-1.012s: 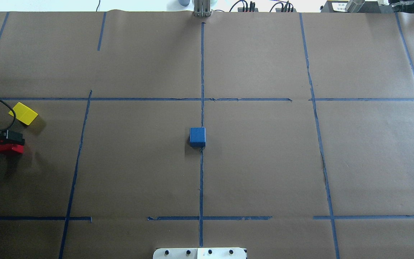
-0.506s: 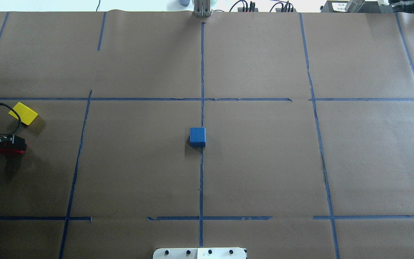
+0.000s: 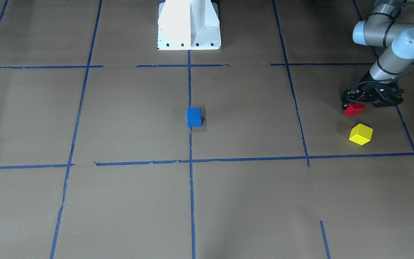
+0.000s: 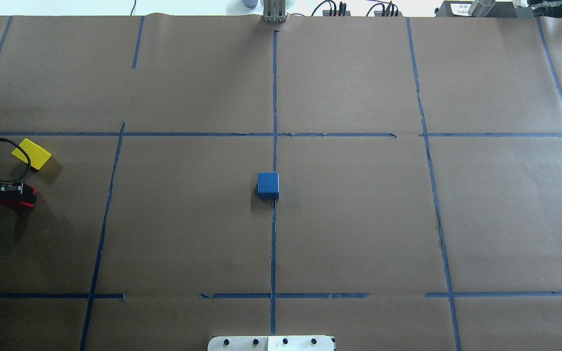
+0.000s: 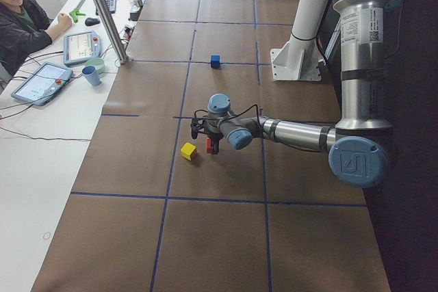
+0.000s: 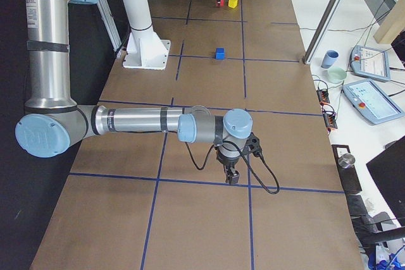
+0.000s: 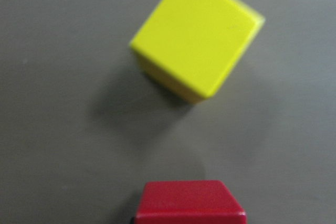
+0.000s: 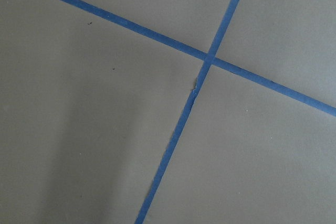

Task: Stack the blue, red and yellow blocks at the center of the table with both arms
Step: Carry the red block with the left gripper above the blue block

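The blue block [image 4: 268, 185] sits on the centre tape line of the table, and also shows in the front view [image 3: 194, 117]. The red block [image 3: 354, 109] is at the table's far left, with the yellow block [image 3: 360, 134] just beyond it, turned diagonal. My left gripper [image 3: 356, 104] is low at the table and shut on the red block [image 7: 189, 200]. The left wrist view shows the yellow block [image 7: 197, 35] close ahead. My right gripper [image 6: 229, 178] points down over bare paper near a tape cross. I cannot tell if it is open.
The white robot base [image 3: 189, 25] stands at the near table edge. A metal post [image 5: 106, 15], tablets, cups and a seated operator [image 5: 20, 18] are on the far side. Blue tape lines [image 8: 205, 61] grid the brown paper.
My left gripper has closed on the red block. The blue and yellow blocks have not moved.
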Tool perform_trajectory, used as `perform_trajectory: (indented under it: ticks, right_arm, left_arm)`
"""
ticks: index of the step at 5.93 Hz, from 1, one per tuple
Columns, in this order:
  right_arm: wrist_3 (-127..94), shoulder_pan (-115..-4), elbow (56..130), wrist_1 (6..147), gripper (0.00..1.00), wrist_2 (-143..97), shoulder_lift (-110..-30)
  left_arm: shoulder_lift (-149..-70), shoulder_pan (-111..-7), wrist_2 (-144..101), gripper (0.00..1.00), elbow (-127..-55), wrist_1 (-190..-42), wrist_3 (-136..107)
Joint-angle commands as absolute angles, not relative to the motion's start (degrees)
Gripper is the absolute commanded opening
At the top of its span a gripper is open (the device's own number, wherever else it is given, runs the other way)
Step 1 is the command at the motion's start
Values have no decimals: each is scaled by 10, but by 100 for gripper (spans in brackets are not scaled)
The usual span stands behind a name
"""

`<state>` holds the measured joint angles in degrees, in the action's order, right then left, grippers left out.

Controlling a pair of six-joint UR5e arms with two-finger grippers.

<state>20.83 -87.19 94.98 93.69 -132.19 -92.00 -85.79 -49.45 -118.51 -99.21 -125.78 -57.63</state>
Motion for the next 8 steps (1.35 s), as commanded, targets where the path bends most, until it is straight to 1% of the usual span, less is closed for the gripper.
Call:
perform_trajectory:
  ticks: [1, 2, 4, 5, 6, 7, 8]
  right_arm:
    - [208, -872, 948, 937, 100, -1322, -920]
    - [208, -872, 947, 937, 100, -1322, -920]
    - [208, -872, 946, 937, 100, -1322, -920]
    - [208, -872, 946, 937, 100, -1322, -920]
    - [208, -872, 946, 937, 100, -1322, -920]
    - [208, -872, 946, 937, 100, -1322, -921]
    - [208, -872, 946, 937, 100, -1322, -921]
  left_arm:
    - [-954, -481, -1178, 0, -1034, -1205, -575]
    - [-1001, -441, -1174, 0, -1033, -1181, -576]
    - [-1208, -390, -1125, 0, -1032, -909, -581]
    - [-1281, -342, -1088, 0, -1018, -845, -587]
    - [-1339, -329, -1082, 0, -973, -845, -645]
    - [-1404, -303, -1045, 0, -893, -850, -667]
    - [-1438, -287, -1034, 0, -835, -853, -677]
